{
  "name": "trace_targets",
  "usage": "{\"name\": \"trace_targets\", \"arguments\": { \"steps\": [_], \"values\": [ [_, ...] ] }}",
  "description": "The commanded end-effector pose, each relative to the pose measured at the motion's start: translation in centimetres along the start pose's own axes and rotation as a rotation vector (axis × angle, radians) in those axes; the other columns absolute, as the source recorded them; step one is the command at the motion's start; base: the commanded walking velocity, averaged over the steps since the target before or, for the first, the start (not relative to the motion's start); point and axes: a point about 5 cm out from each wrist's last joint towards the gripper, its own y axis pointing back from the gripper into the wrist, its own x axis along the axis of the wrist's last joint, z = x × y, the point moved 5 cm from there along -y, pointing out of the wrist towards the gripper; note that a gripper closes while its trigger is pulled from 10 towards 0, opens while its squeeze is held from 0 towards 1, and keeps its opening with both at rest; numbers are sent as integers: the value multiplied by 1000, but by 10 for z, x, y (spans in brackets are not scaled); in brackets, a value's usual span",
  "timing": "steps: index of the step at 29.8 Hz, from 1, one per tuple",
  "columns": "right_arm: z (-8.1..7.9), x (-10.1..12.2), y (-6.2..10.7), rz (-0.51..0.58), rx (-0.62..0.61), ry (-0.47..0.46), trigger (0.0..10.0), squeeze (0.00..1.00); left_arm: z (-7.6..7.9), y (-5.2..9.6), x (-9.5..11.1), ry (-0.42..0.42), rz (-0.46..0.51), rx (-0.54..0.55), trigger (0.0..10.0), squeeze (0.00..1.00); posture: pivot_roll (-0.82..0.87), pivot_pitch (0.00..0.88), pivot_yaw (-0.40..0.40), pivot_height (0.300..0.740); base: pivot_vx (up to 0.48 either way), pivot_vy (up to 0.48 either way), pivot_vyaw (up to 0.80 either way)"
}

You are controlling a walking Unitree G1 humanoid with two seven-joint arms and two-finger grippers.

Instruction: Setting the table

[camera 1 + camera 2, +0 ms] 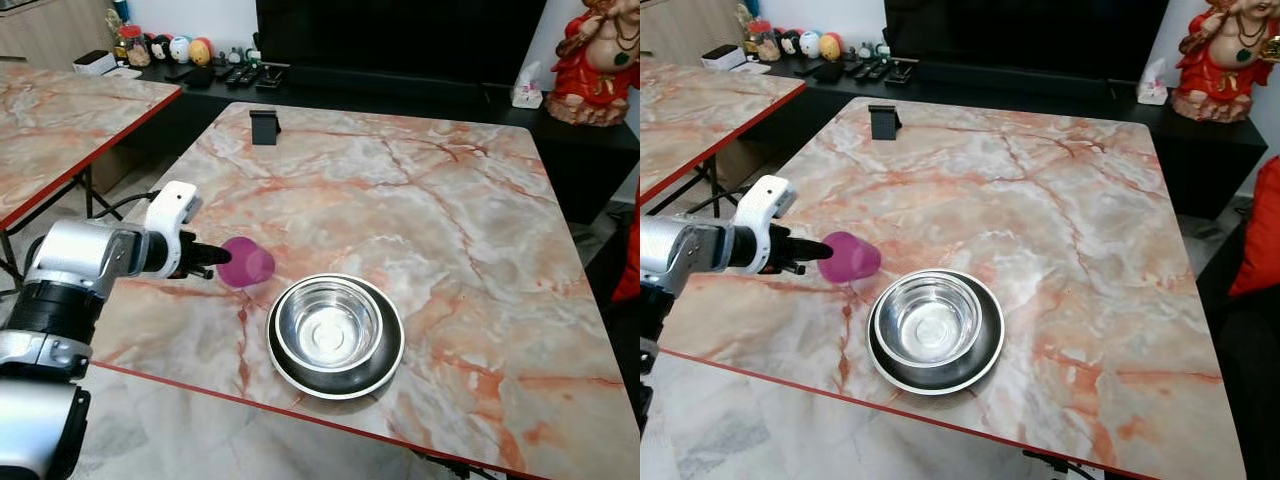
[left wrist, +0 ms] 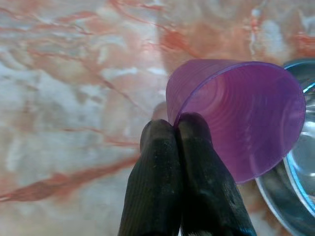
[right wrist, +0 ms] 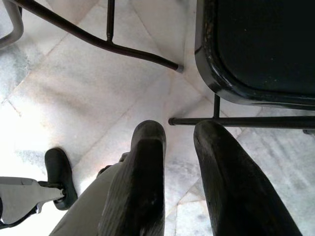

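A purple plastic cup (image 1: 245,263) lies tilted on its side just above or on the marble table (image 1: 400,200), left of the bowl; I cannot tell whether it touches. My left gripper (image 1: 208,258) reaches in from the left and is shut on the cup's rim. In the left wrist view its fingers (image 2: 162,162) pinch the wall of the cup (image 2: 241,118) close together. A steel bowl (image 1: 328,325) sits in a black plate (image 1: 385,370) near the table's front edge. My right gripper (image 3: 179,130) hangs open over the floor, holding nothing.
A black phone stand (image 1: 264,126) stands at the table's far left. A second marble table (image 1: 60,120) is to the left, with a gap between. A red statue (image 1: 600,60) and tissue box (image 1: 527,92) sit on the dark cabinet behind. A black chair (image 3: 266,44) is near my right gripper.
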Motion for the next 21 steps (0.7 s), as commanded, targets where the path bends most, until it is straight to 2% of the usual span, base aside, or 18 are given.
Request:
{"name": "trace_targets", "arguments": {
  "steps": [1, 8, 13, 15, 17, 21],
  "values": [
    [2, -2, 1, -4, -13, -23, 10000, 0, 3, 2, 6, 29, -4, 1, 10000, 0, 80, 0, 20, 740, 0, 0, 0],
    [3, -3, 1, -3, -17, -27, 10000, 0, 3, 2, 7, 58, -29, 8, 10000, 0, 79, 0, 22, 740, 0, 0, 0],
    [4, -3, 1, -4, -18, -29, 10000, 0, -2, 3, 12, 164, -41, 60, 10000, 0, 78, 0, 22, 740, 0, 0, 0],
    [4, -3, 1, -5, -18, -30, 10000, 0, -1, 5, 13, 184, -55, 49, 10000, 0, 77, 0, 25, 740, 0, 0, 0],
    [4, -4, 1, -6, -21, -32, 10000, 0, 4, 7, 13, 164, -81, 14, 10000, 0, 79, 0, 26, 740, 0, 0, 0],
    [4, -4, 1, -7, -22, -33, 10000, 0, 11, 10, 7, 71, -135, -39, 10000, 0, 79, 0, 26, 740, 0, 0, 0]
  ]
}}
